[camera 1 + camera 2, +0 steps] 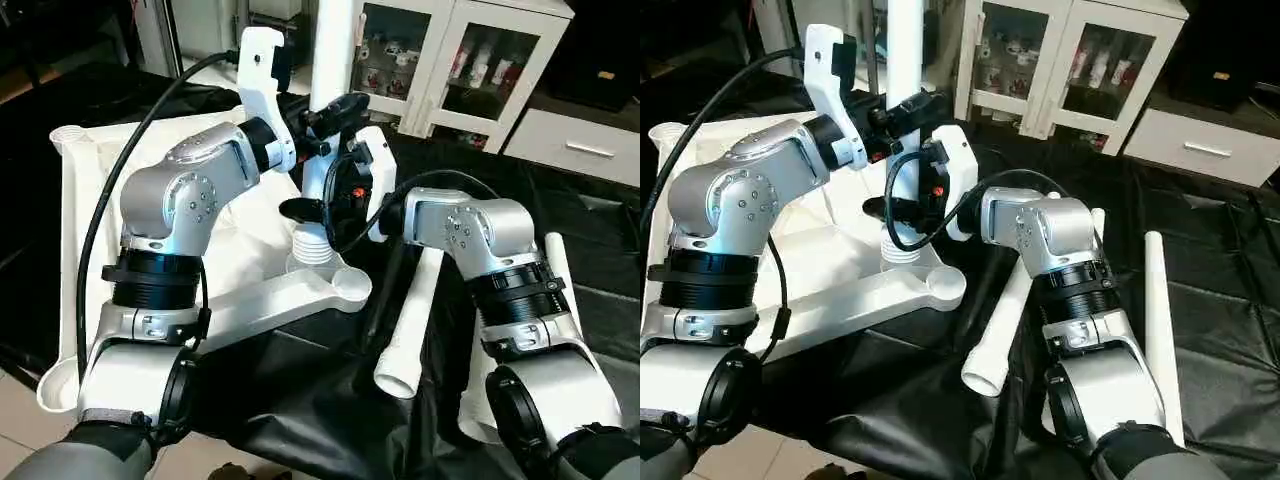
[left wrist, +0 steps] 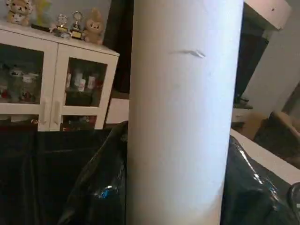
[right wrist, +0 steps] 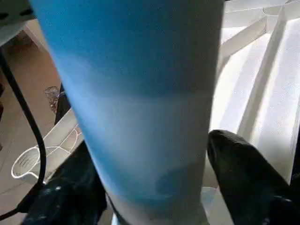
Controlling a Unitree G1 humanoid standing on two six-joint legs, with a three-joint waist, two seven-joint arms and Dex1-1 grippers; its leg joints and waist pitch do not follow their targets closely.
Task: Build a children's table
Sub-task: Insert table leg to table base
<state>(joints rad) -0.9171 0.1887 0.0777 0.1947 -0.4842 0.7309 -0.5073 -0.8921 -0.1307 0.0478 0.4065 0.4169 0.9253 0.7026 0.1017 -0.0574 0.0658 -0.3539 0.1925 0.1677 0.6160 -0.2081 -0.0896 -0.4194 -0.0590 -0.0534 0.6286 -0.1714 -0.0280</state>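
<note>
Your upright leg stands in the top's near-right corner socket, left gripper clasping it higher, right gripper straddling its base, seemingly not yet clamped.

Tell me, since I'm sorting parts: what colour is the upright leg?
White, clearest in the left eye view: upright leg.

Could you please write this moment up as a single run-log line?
stage: leg fitting | upright leg standing at tabletop corner | left gripper: on leg | right gripper: around leg base | loose legs: on black sheet
</note>
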